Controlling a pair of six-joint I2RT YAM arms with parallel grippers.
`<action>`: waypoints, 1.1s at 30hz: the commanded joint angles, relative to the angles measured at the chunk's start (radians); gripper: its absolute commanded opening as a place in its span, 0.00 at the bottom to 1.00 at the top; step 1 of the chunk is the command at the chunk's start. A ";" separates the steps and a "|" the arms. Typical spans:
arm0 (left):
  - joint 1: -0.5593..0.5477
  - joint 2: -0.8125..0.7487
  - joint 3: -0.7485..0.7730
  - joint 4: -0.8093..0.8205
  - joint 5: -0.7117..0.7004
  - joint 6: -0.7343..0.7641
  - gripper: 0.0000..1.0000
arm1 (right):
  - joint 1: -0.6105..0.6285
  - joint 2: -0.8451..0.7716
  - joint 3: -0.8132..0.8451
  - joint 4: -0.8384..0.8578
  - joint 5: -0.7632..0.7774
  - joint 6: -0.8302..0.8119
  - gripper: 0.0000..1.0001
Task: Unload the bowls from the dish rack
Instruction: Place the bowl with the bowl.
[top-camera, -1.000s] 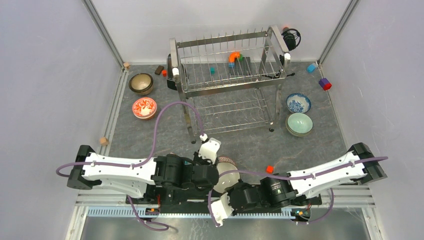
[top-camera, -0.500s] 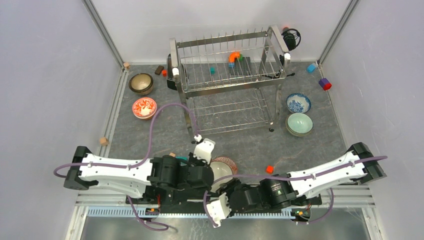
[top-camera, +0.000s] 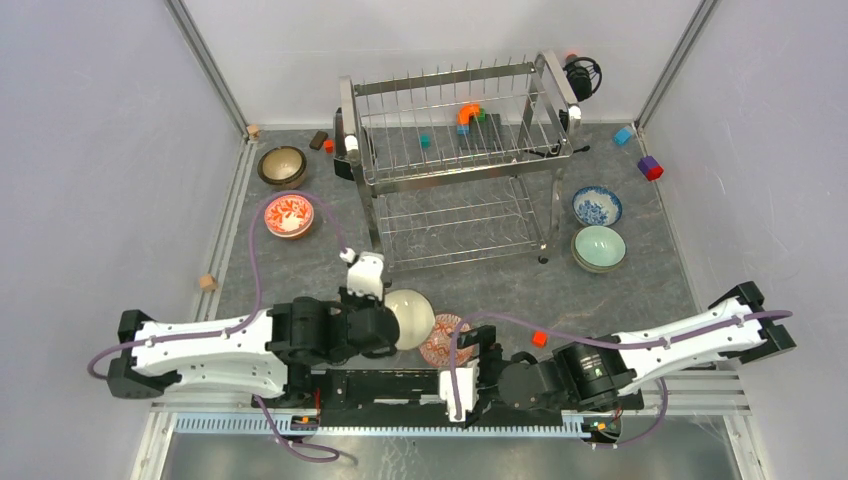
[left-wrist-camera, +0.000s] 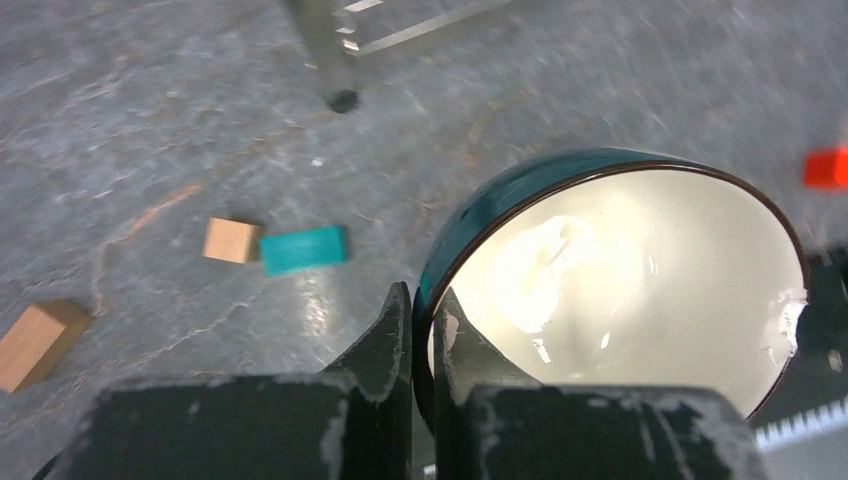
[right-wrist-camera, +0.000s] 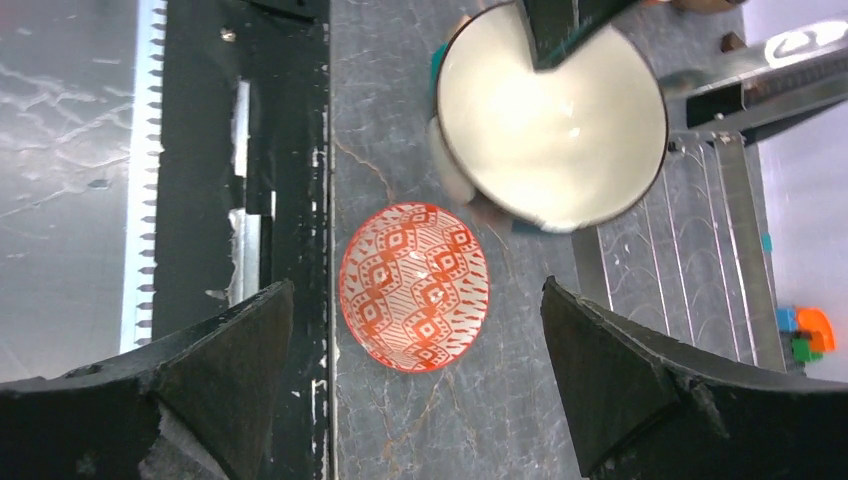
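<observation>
From above, the dish rack (top-camera: 455, 150) stands at the back of the desk (top-camera: 640, 290) with no bowl plainly on either tier. An orange item (top-camera: 468, 113) among small blocks (top-camera: 424, 141) on the desk behind the rack is too small to tell from a block. Four bowls rest at the sides of the desk, apart from the rack: a brown-gold bowl (top-camera: 282, 166) and a red-and-white bowl (top-camera: 289, 215) on the left, and a blue-and-white bowl (top-camera: 597, 206) and a pale green bowl (top-camera: 599, 248) on the right. Near the front, the left end effector (top-camera: 390, 319) carries the white bowl (top-camera: 410, 318), just beside a red-patterned bowl (top-camera: 445, 340). The left wrist view shows that end effector clamped on the white bowl's dark rim, with the bowl tilted. The right wrist view shows the right end effector (right-wrist-camera: 416, 285) with fingers wide apart, holding nothing, over the red-patterned bowl lying on the desk. I judge the unloading nearly complete: setting down the white bowl and moving the red-patterned bowl remain.
</observation>
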 joint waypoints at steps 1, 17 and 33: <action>0.201 -0.061 -0.029 0.062 -0.024 0.065 0.02 | 0.001 -0.035 -0.048 0.078 0.106 0.065 0.98; 0.854 -0.083 -0.155 0.177 0.126 0.180 0.02 | 0.001 -0.078 -0.243 0.318 0.099 0.133 0.98; 1.226 0.254 -0.107 0.407 0.309 0.140 0.02 | 0.001 -0.266 -0.418 0.538 0.129 0.187 0.98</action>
